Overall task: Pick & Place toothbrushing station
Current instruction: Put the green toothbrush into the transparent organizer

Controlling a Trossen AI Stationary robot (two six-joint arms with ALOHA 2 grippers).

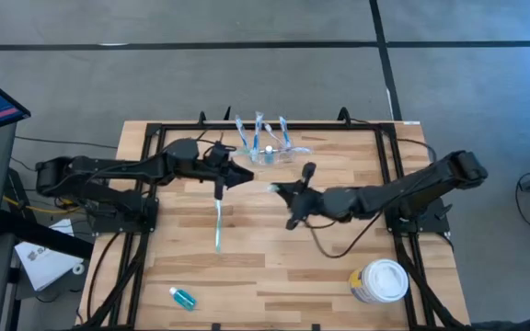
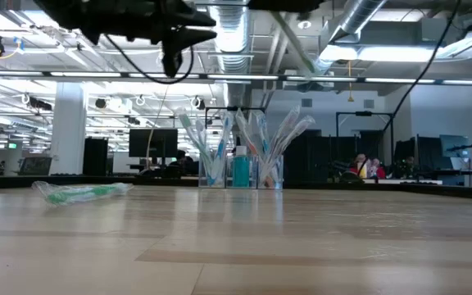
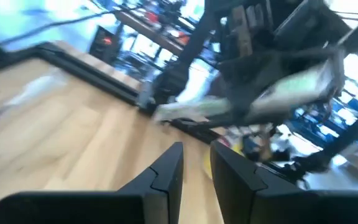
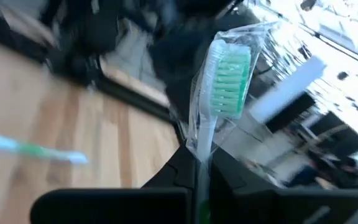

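While my right gripper (image 4: pixel 197 158) is clamped on the handle of a wrapped brush (image 4: pixel 227 74), its green bristles stand up past my fingers inside the clear sleeve. From above, that gripper (image 1: pixel 282 190) sits near the middle of the table (image 1: pixel 274 267), just on the near side of the station (image 1: pixel 267 152).

The station stands at the far edge of the table, about midway along it. It is clear plastic, with several brushes fanning up out of it and a small blue bottle among them. From table level I see it upright (image 2: pixel 240 172), with nothing touching it.

My left gripper (image 1: pixel 245 176) hangs over the table, left of the station and a little nearer. Its two fingers (image 3: pixel 166 174) are slightly parted with only bare wood showing between them, so it holds nothing.

A loose brush (image 1: pixel 219 221) lies flat on the wood to the left of my left fingertips, towards the near edge. It shows low down (image 2: pixel 80 192) in its sleeve.

A white-lidded tub (image 1: pixel 380 280) sits at the near right of the table. A small blue bottle (image 1: pixel 182 296) lies at the near left, well apart from both grippers
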